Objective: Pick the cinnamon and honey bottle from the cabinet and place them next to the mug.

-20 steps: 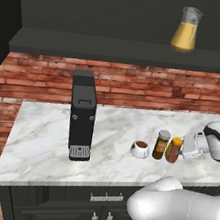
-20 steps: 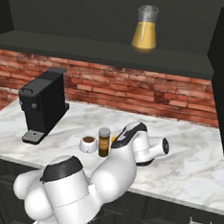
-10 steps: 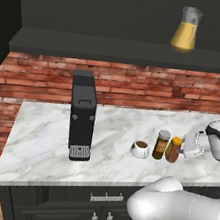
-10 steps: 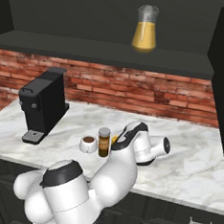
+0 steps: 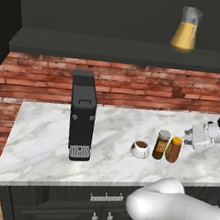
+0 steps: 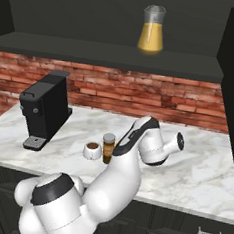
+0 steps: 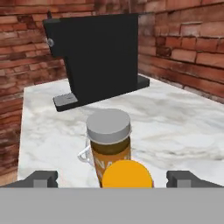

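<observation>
Now the fingers (image 7: pixel 111 178) stand spread apart and hold nothing, just behind the honey bottle (image 5: pixel 174 149). Beyond it, the cinnamon (image 5: pixel 161 144) and the mug (image 5: pixel 139 149) stand in a row on the counter (image 5: pixel 40 146). Both seem placed; next move is probably to draw back without touching them.

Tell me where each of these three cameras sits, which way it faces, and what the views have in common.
Left base view: behind the arm to its left, looking forward and down at the counter; the arm's white elbow rises at lower right, the gripper beside the honey bottle.
Right base view: behind to its right, same counter; the arm fills lower left and hides the honey bottle.
Hand view: on the hand, looking along the open jaws past the honey bottle's cap to the cinnamon and coffee machine.
Shared: all show the cinnamon, mug and coffee machine.
</observation>
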